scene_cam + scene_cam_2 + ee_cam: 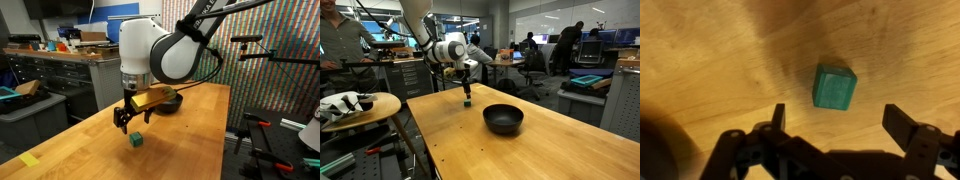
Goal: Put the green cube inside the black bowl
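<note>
The green cube sits on the wooden table, left of and below the frame's centre in this exterior view, with bare wood all round it. The black bowl stands upright on the same table, lower and to the right of the cube, near it but clearly apart. The gripper hangs directly above the cube, pointing down from the white arm, which comes in from the upper left. In the exterior view that looks from another side, the gripper is at mid-frame and the cube lies just below and slightly right of it, seemingly with a gap between the two. A yellow strip of tape lies on the table at the lower left; any marking on it is too small to read. In the wrist view the cube is right of centre, one plain face up, and the two dark fingertips rise from the bottom edge on either side of it. The gripper is spread wide, much wider than the cube, and holds nothing. Nothing on the cube or bowl is legible.
</note>
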{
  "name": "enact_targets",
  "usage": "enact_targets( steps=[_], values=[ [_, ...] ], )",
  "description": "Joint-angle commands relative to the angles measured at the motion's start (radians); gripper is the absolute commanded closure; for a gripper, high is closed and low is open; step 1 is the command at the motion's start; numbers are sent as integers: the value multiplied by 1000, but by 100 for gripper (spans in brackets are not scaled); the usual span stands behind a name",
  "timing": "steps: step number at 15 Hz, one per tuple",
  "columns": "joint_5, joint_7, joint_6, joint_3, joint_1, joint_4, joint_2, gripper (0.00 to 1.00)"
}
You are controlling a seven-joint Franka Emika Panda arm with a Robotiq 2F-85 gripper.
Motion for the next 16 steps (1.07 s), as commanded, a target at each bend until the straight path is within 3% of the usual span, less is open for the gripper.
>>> enact_targets(
  steps=[1, 8, 9, 11, 16],
  values=[
    [49, -57, -6, -16, 11, 64, 53, 0],
    [89, -82, -20, -28, 15, 114, 102, 0],
    [96, -87, -27, -28, 13, 118, 105, 25],
    [107, -92, -37, -32, 16, 122, 111, 32],
    [131, -92, -63, -29, 16, 106, 111, 73]
  ],
)
